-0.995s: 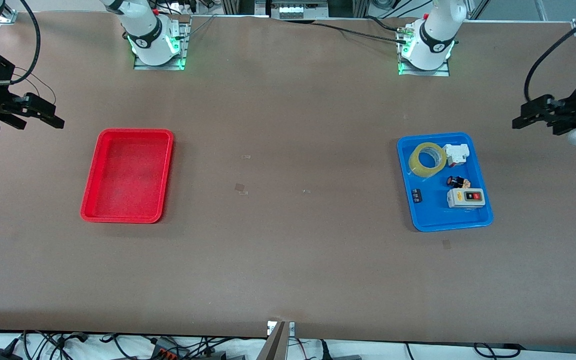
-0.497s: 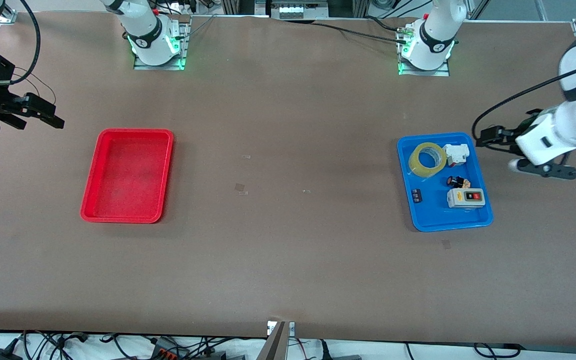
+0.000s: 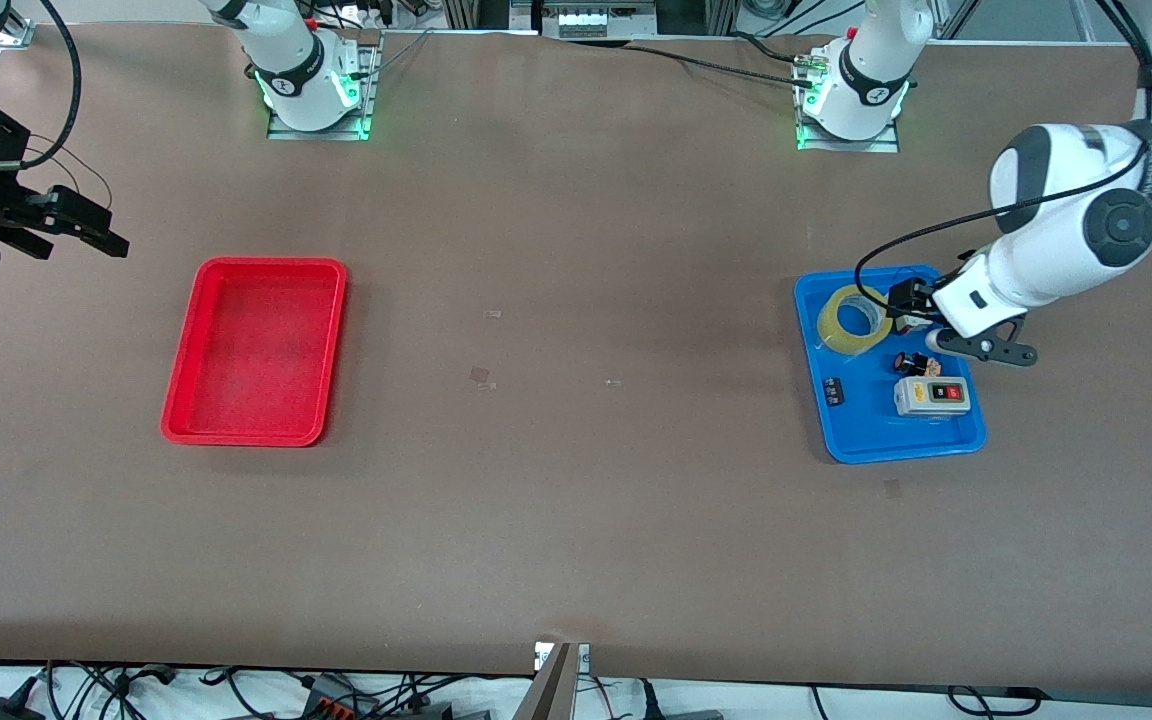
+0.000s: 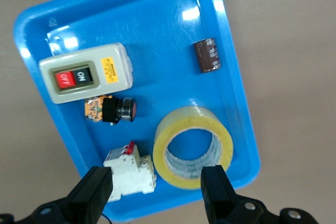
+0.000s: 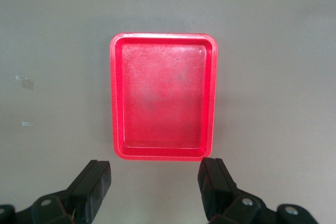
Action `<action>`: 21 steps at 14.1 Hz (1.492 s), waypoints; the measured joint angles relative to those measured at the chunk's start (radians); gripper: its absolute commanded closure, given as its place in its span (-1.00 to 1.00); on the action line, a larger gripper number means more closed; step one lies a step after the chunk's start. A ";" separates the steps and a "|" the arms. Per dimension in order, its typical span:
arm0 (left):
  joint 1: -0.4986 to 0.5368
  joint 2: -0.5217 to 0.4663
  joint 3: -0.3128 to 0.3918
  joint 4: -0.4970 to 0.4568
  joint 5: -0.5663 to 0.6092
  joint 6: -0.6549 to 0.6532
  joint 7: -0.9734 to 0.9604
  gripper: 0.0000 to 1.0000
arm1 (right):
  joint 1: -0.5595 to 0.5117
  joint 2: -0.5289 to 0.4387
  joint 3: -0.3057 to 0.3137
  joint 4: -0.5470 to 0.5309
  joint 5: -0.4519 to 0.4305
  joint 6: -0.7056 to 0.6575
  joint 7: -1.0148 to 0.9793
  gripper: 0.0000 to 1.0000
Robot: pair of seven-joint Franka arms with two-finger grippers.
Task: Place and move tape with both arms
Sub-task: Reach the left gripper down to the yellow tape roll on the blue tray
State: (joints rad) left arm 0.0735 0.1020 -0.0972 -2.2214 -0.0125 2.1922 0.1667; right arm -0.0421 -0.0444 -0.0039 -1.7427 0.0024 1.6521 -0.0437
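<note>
The tape point(image 3: 854, 318) is a yellow translucent ring lying flat in the blue tray point(image 3: 896, 455), at the tray's end nearer the robots' bases. My left gripper point(image 3: 904, 305) hangs open over that end of the tray. In the left wrist view the left gripper point(image 4: 156, 182) has one finger point(image 4: 215, 187) over the tape point(image 4: 168, 156) and the other past a white breaker point(image 4: 128, 171), with nothing held. My right gripper point(image 3: 101, 232) waits open in the air at the right arm's end of the table, nothing between the right gripper's point(image 5: 156, 182) fingers.
The blue tray point(image 4: 231, 51) also holds a white switch box point(image 4: 84, 74) with red and black buttons, a small black push button point(image 4: 113, 109) and a dark cylinder point(image 4: 207, 56). An empty red tray point(image 3: 188, 350) lies toward the right arm's end, seen as the red tray point(image 5: 113, 98).
My left arm has swung in from the table's end and now has its gripper over the blue tray by the tape. The right arm has not moved.
</note>
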 measured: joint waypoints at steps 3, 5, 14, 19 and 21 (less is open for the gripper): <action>0.001 0.019 0.000 -0.066 0.001 0.090 0.003 -1.00 | 0.000 0.000 0.000 0.000 0.000 0.000 0.000 -1.00; 0.003 0.052 0.000 -0.072 0.002 0.123 0.003 -1.00 | 0.000 0.000 0.000 0.000 0.000 0.000 0.000 -1.00; 0.008 0.190 0.002 -0.071 0.002 0.166 -0.042 1.00 | 0.000 0.002 0.000 0.000 0.000 0.001 0.000 -1.00; 0.012 0.183 0.002 0.048 0.000 -0.012 -0.066 1.00 | 0.000 0.003 0.000 0.000 0.000 0.001 0.000 -1.00; 0.012 0.181 0.002 0.182 -0.018 -0.185 -0.087 1.00 | 0.000 0.003 0.000 0.000 0.000 0.001 0.000 -1.00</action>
State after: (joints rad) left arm 0.0852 0.2829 -0.0957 -2.0392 -0.0307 2.0073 0.0800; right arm -0.0421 -0.0415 -0.0039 -1.7427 0.0024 1.6536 -0.0437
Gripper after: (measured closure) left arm 0.789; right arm 0.000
